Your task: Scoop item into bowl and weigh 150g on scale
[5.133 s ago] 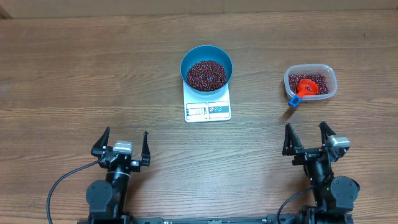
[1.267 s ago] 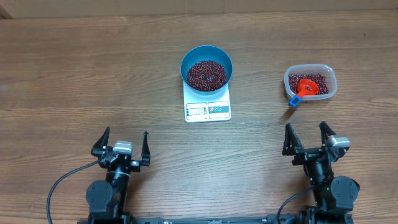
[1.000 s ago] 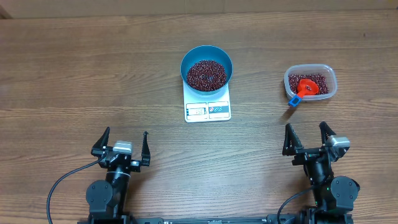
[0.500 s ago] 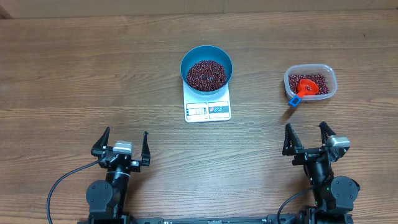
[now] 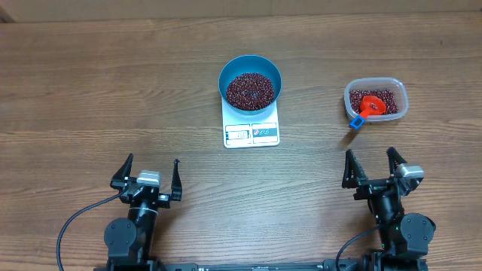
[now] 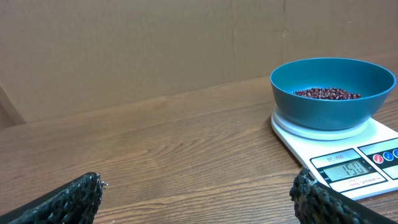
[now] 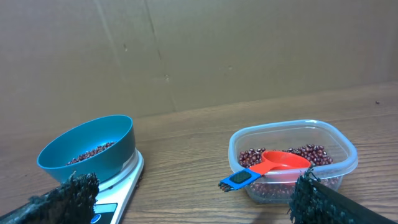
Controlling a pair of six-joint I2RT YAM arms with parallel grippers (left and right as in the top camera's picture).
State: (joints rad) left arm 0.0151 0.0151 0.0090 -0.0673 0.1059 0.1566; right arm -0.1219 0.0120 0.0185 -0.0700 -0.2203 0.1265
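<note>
Nothing has moved since earlier frames. The bowl (image 5: 250, 69) of beans (image 5: 250, 89) sits on the scale (image 5: 251, 132), center far. The display (image 6: 352, 168) seems to read target, so weighing looks done. The scoop (image 5: 369, 106) lies in the tub (image 5: 376, 81), far right. The left gripper (image 5: 153, 160) and right gripper (image 5: 369, 153) are parked near, fingers wide, empty.

Blue bowl (image 5: 250, 81) of beans (image 5: 250, 89) sits on the white scale (image 5: 251, 128).

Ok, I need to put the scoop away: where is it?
In the overhead view the red scoop lies in the clear tub of beans on the right, its blue handle over the rim, beyond the right tool.
</note>
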